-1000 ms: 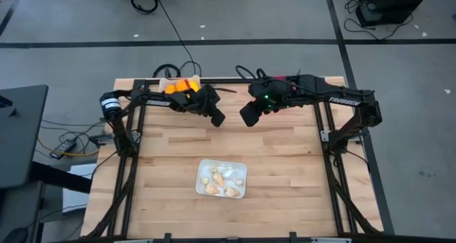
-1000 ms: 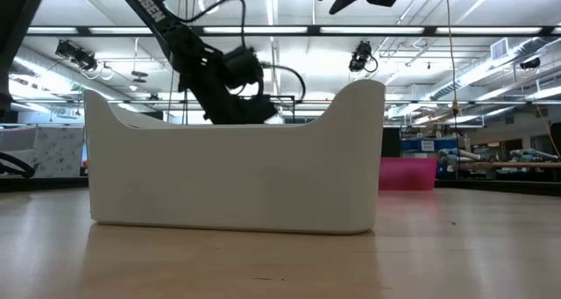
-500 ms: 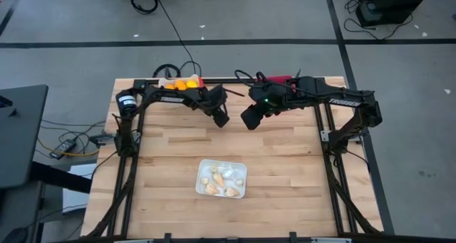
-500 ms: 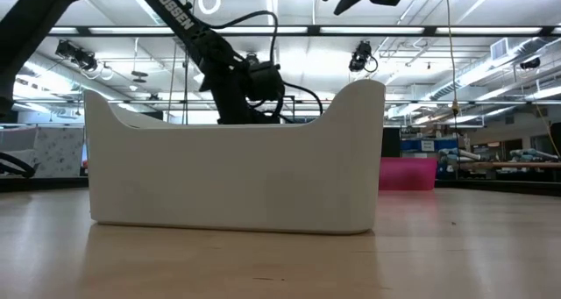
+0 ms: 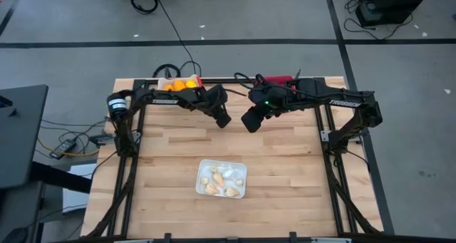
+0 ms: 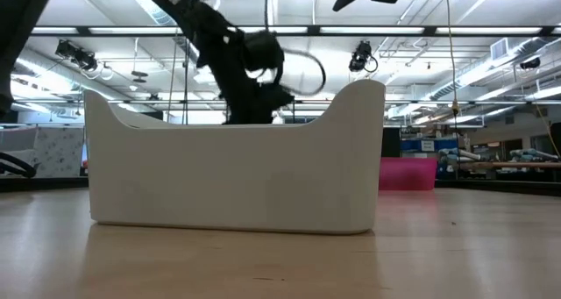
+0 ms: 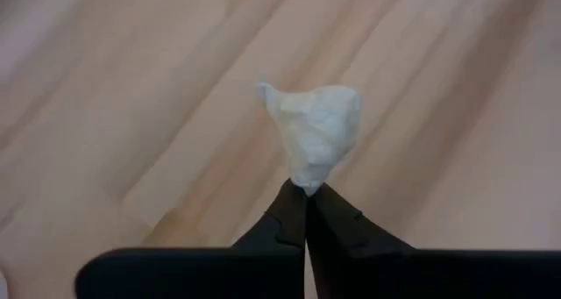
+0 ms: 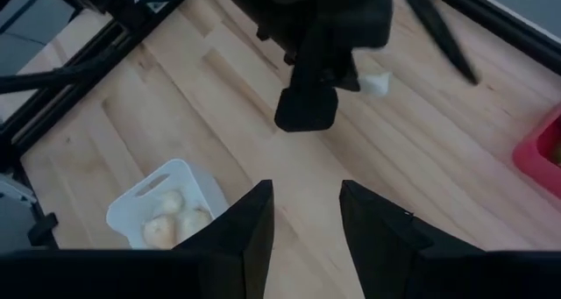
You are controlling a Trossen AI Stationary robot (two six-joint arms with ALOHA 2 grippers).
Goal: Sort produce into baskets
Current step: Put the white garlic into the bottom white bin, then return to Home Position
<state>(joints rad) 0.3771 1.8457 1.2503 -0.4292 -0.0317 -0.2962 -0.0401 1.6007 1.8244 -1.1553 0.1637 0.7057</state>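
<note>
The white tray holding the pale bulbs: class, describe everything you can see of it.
The white plastic tray is a shallow rectangular bin with rounded corners. It sits flat on the wooden table, near the middle, well away from both arms. Several beige garlic-like bulbs lie inside. From table height its end walls rise higher than its long side. Nothing else touches it.

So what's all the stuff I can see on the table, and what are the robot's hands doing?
White tray: one, white, near middle of the table, front half.
Garlic bulbs: several, beige-white, inside the white tray.
Loose bulb: one, whitish, held above the wood in the left fingertips.
Orange fruits: a few, orange-yellow, back edge, left side.
Red bin: one, red, back edge, under the right arm.
Left gripper: shut, holding the loose bulb, back centre.
Right gripper: open, empty, beside it.
</note>
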